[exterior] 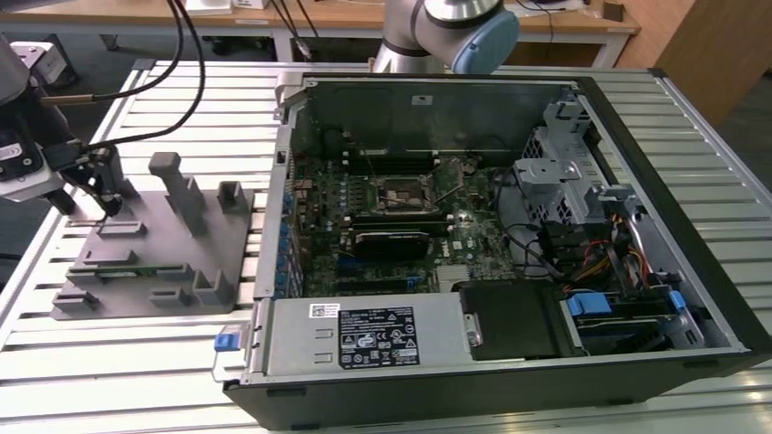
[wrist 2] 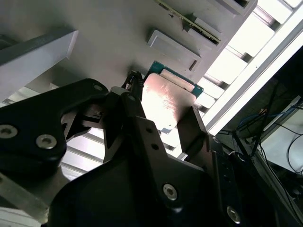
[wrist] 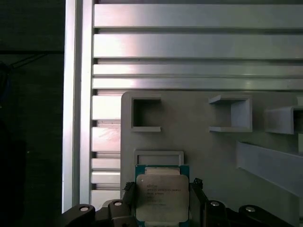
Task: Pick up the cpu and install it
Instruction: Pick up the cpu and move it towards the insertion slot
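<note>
From where the exterior view looks, the gripper [exterior: 107,206] hangs at that view's far left, its dark fingertips down at the far left corner of the grey fixture [exterior: 181,271]. The fixture sits on the slatted metal table [exterior: 121,371]. Close beside it, towards that view's right, the open computer case [exterior: 675,181] lies on its side with the motherboard [exterior: 471,226] showing and the black socket frame [exterior: 404,192] in the middle of it.

In the second wrist view, the cpu [wrist 2: 165,99] is right between the jaws. Its pale silvery top faces the camera and a thin teal edge shows at its far side. One of the black fingers [wrist 2: 137,109] lies along one side edge and the other along the opposite edge, with no gap that I can make out on either side. The fixture's pale surface is directly behind the chip.

In the first wrist view, the cpu [wrist: 161,196] again sits squarely in the gripper [wrist: 162,189], a finger [wrist: 129,193] pressed against each of two opposite edges, so the jaws are clamped on it. It lies just beside a shallow rectangular frame [wrist: 158,156] moulded into the fixture. Whether the chip rests on the fixture or has cleared it, I cannot tell.
</note>
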Robot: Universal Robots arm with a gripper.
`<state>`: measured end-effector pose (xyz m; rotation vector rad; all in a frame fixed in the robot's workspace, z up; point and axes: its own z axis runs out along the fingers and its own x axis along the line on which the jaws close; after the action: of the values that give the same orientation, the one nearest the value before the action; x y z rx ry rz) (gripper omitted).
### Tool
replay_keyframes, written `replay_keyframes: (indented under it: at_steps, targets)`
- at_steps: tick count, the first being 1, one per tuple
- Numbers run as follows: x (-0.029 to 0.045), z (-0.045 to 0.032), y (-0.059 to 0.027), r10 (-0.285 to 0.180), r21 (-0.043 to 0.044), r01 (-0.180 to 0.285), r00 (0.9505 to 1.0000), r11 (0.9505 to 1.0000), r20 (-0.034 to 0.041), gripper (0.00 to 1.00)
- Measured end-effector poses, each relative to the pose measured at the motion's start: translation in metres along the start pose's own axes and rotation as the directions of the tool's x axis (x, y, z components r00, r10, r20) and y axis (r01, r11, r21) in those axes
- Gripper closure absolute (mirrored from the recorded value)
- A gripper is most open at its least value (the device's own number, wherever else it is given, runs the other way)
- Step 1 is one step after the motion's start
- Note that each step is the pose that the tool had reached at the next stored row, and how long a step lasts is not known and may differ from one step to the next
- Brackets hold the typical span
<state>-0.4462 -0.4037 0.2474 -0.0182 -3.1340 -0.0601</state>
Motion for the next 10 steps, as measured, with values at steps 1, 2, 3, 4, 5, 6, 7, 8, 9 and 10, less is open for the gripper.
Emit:
replay_keyframes:
  at_steps: [1, 2, 3, 4, 5, 6, 7, 8, 9, 10]
  targets:
    - [0.0000, -0.0008, 0.0002, 0.000, 0.0000, 0.000, 1.0000, 1.0000, 0.0000, 0.46]
    - [0.0000, -0.0017, 0.0003, 0.000, 0.0000, 0.000, 1.0000, 1.0000, 0.0000, 0.46]
    - [0.0000, -0.0025, 0.0005, 0.000, 0.0000, 0.000, 1.0000, 1.0000, 0.0000, 0.46]
    - [0.0000, -0.0034, 0.0007, 0.000, -0.0001, 0.000, 1.0000, 1.0000, 0.0001, 0.46]
    - [0.0000, -0.0042, 0.0008, 0.000, 0.0000, 0.000, 1.0000, 1.0000, 0.0001, 0.46]
    - [0.0001, -0.0050, 0.0010, 0.000, 0.0000, 0.000, 1.0000, 1.0000, 0.0001, 0.46]
    - [0.0001, -0.0059, 0.0012, 0.000, 0.0000, 0.000, 1.0000, 1.0000, 0.0001, 0.46]
    - [0.0001, -0.0068, 0.0014, 0.000, 0.0000, 0.000, 1.0000, 1.0000, 0.0002, 0.46]
    - [0.0001, -0.0075, 0.0015, 0.000, -0.0001, 0.000, 1.0000, 1.0000, 0.0003, 0.46]
    - [0.0001, -0.0085, 0.0017, 0.000, 0.0000, 0.000, 1.0000, 1.0000, 0.0003, 0.46]
